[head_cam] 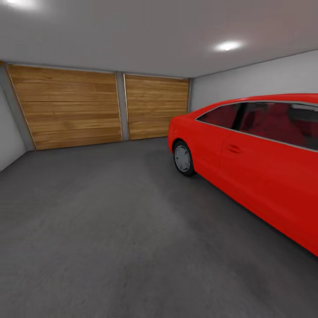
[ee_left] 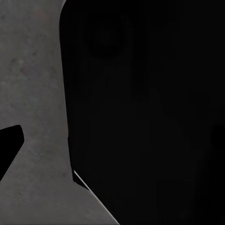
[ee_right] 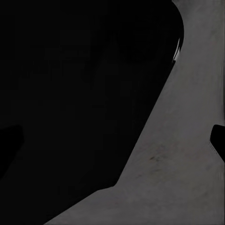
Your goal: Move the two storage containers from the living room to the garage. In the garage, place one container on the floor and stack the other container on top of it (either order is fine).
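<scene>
While the dark grey concrete floor point(head_cam: 110, 229) of the garage spreads wide and bare beside one red car point(head_cam: 260, 163), two wooden doors point(head_cam: 66, 108) close the wall beyond the car's tail. Both wrist views look down on that floor point(ee_left: 33, 84) past dark shapes; how far either end effector is open cannot be told.

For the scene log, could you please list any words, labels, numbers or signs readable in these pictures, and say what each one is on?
None: no readable text appears anywhere.
The red car shows its side, with no plate or badge in sight.
The wooden garage doors, the walls and the concrete floor are plain.
Both wrist views show dark shapes against bare concrete, without markings.
</scene>
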`<state>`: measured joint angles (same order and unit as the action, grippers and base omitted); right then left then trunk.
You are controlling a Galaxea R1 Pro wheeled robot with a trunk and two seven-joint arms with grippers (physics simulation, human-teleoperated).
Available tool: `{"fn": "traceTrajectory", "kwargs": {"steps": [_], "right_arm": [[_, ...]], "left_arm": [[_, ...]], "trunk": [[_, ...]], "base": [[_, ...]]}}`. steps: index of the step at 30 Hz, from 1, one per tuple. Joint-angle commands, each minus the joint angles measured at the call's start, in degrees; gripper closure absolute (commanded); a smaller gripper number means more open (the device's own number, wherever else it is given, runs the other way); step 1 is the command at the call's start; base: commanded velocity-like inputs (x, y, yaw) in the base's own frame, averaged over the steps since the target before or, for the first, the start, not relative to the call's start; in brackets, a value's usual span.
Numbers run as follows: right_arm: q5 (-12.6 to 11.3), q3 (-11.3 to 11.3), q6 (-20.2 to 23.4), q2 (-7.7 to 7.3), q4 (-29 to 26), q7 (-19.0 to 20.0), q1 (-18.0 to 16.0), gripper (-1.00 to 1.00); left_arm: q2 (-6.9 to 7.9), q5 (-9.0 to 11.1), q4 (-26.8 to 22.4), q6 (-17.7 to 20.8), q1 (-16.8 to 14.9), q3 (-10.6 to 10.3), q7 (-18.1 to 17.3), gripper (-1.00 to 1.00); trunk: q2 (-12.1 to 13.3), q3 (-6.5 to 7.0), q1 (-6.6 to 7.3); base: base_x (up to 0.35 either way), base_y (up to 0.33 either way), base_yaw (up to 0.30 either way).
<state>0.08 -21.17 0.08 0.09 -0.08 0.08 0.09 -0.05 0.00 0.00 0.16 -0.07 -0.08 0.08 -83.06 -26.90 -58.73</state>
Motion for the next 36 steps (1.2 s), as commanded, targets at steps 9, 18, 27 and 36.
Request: {"fn": "traceTrajectory", "kwargs": {"steps": [9, 18, 27, 36], "right_arm": [[0.0, -0.2, 0.0, 0.0, 0.0, 0.0, 0.0, -1.0], [-0.1, -0.2, 0.0, 0.0, 0.0, 0.0, 0.0, -1.0], [-0.1, -0.2, 0.0, 0.0, 0.0, 0.0, 0.0, -1.0], [-0.1, -0.2, 0.0, 0.0, 0.0, 0.0, 0.0, -1.0]], "left_arm": [[0.04, 0.0, 0.0, 0.0, 0.0, 0.0, 0.0, -1.0], [0.13, 0.0, 0.0, 0.0, 0.0, 0.0, 0.0, -1.0], [0.13, 0.0, 0.0, 0.0, 0.0, 0.0, 0.0, -1.0], [0.13, 0.0, 0.0, 0.0, 0.0, 0.0, 0.0, -1.0]], "trunk": [[0.0, -0.03, 0.0], [0.0, -0.03, 0.0], [0.0, -0.03, 0.0], [0.0, -0.03, 0.0]], "base": [[0.0, 0.0, 0.277], [0.0, 0.0, 0.277], [0.0, 0.0, 0.277], [0.0, 0.0, 0.277]]}}
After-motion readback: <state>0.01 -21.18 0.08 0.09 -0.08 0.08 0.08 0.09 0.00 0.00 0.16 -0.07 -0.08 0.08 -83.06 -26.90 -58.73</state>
